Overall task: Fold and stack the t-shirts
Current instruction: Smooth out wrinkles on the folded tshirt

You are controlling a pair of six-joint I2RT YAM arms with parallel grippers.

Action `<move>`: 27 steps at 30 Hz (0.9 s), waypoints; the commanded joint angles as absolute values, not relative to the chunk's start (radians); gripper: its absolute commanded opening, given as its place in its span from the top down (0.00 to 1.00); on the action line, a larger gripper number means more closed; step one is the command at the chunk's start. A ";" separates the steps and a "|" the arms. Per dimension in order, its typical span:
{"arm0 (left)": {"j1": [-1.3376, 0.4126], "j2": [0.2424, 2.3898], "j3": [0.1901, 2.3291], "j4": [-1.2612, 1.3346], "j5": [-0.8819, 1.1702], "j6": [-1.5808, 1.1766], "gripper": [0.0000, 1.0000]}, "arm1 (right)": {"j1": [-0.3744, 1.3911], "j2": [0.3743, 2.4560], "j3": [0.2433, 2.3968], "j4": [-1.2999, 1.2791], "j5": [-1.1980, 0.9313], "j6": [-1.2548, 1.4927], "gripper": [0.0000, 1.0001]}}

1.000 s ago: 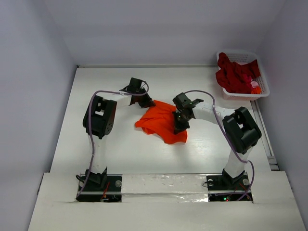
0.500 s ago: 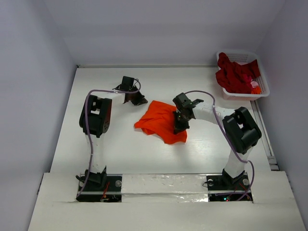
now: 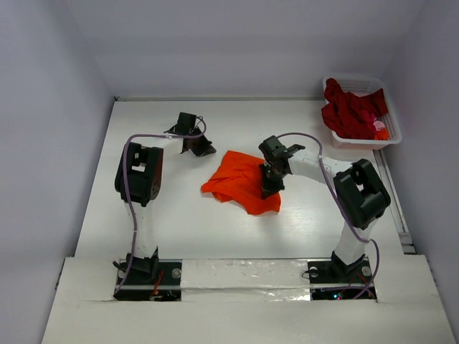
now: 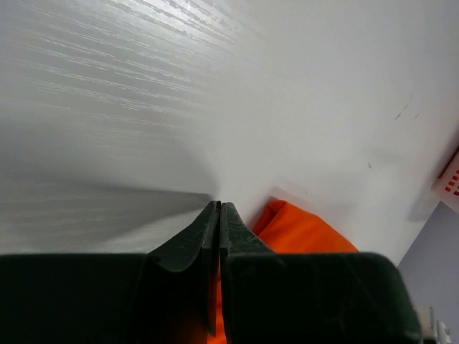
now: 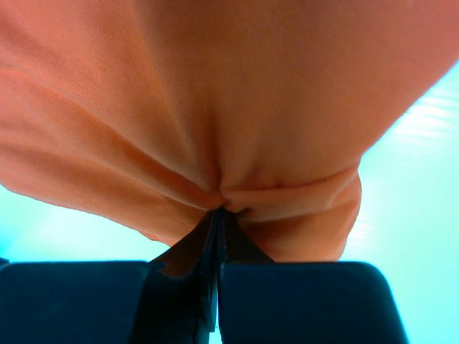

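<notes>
A white basket (image 3: 362, 144) of dark red t-shirts (image 3: 351, 111) sat at the bench's (image 3: 179, 215) far right corner. The right tool (image 3: 270, 188) pinched a fold of the orange t-shirt (image 3: 240, 183) crumpled mid-bench; the left tool (image 3: 206, 150), clenched empty, hung just beside it.

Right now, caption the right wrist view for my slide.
Right end effector shut on a pinched fold of the orange t-shirt.
</notes>
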State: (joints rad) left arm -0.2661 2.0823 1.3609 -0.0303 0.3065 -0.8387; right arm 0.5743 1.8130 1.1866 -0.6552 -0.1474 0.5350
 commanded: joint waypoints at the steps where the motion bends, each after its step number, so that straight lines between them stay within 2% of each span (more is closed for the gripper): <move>1: -0.253 1.967 1.376 -0.038 0.322 -0.818 1.00 | 0.569 1.764 1.256 -0.736 -0.110 0.503 1.00; 3: -0.253 1.919 1.382 -0.017 0.340 -0.815 1.00 | 0.569 1.732 1.290 -0.755 -0.113 0.496 0.97; 4: -0.253 1.902 1.382 -0.011 0.353 -0.810 1.00 | 0.569 1.689 1.304 -0.759 -0.115 0.485 0.77; 7: -0.253 1.835 1.370 -0.008 0.366 -0.802 1.00 | 0.569 1.634 1.370 -0.804 -0.098 0.469 0.43; 10: -0.271 1.780 1.355 0.058 0.400 -0.808 1.00 | 0.569 1.585 1.435 -0.857 -0.045 0.472 0.40; 12: -0.307 1.799 1.403 0.049 0.428 -0.787 0.99 | 0.560 1.557 1.459 -0.891 -0.006 0.485 0.43; 14: -0.356 1.848 1.475 -0.023 0.426 -0.706 1.00 | 0.546 1.545 1.471 -0.914 0.067 0.518 0.60; 15: -0.368 1.905 1.536 -0.097 0.429 -0.686 1.00 | 0.537 1.534 1.470 -0.920 0.083 0.532 0.68; 16: -0.377 1.928 1.549 -0.112 0.443 -0.664 1.00 | 0.514 1.531 1.460 -0.925 0.106 0.558 0.90; 17: -0.393 1.956 1.551 -0.124 0.448 -0.660 1.00 | 0.503 1.520 1.456 -0.931 0.112 0.567 1.00; 27: -0.456 2.003 1.522 -0.279 0.436 -0.577 1.00 | 0.436 1.479 1.443 -0.939 0.124 0.592 1.00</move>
State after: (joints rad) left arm -0.4511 2.0491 1.5303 -0.1993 0.4381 -0.6353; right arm 0.4492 1.5169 1.4380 -0.9245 0.0986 0.5739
